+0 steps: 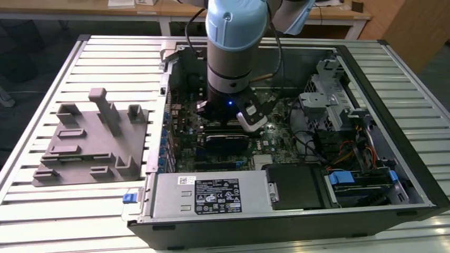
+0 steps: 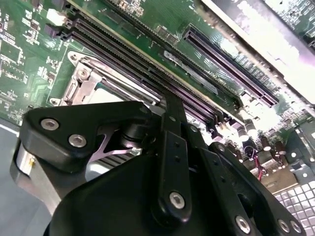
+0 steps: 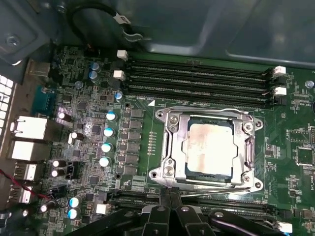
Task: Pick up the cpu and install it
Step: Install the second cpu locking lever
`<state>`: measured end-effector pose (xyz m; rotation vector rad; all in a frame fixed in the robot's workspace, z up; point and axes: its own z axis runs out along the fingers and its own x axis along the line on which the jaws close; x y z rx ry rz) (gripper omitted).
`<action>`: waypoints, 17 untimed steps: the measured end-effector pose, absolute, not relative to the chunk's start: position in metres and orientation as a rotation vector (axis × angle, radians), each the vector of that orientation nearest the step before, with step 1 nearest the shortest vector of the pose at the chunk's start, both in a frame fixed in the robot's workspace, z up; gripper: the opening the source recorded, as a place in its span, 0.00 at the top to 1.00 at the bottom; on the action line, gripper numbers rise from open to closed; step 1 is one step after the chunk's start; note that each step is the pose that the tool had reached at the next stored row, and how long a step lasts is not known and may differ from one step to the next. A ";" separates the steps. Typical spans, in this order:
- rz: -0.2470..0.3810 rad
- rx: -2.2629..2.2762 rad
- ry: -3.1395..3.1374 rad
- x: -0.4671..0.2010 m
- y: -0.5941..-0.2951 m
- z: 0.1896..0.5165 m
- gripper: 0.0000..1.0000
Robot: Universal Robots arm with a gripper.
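Observation:
The cpu (image 3: 208,148), a pale silvery square chip, lies inside the metal-framed socket (image 3: 170,147) on the green motherboard (image 3: 88,142). In the first wrist view my gripper (image 3: 170,193) sits just beside the socket frame's edge, its thin black fingers pressed together with nothing between them. In the second wrist view the gripper's black linkage covers most of the socket (image 2: 86,83), and the fingertips (image 2: 170,101) reach up to the memory slots. The exterior view has the arm (image 1: 228,63) standing straight down into the open computer case (image 1: 393,132), over the board's middle.
Empty memory slots (image 3: 197,81) run along one side of the socket, and more slots lie under the gripper. Capacitors (image 3: 106,145) and rear ports (image 3: 29,130) stand on the other side. A grey fixture block (image 1: 91,142) sits on the slatted table at the exterior view's left. A power supply (image 1: 211,195) bounds the board.

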<state>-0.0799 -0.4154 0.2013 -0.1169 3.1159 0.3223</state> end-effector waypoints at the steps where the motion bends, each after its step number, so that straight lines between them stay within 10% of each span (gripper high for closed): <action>1: 0.330 -0.117 3.115 -0.081 -0.416 0.201 0.89; 17: 0.461 -0.116 3.095 -0.085 -0.417 0.191 0.89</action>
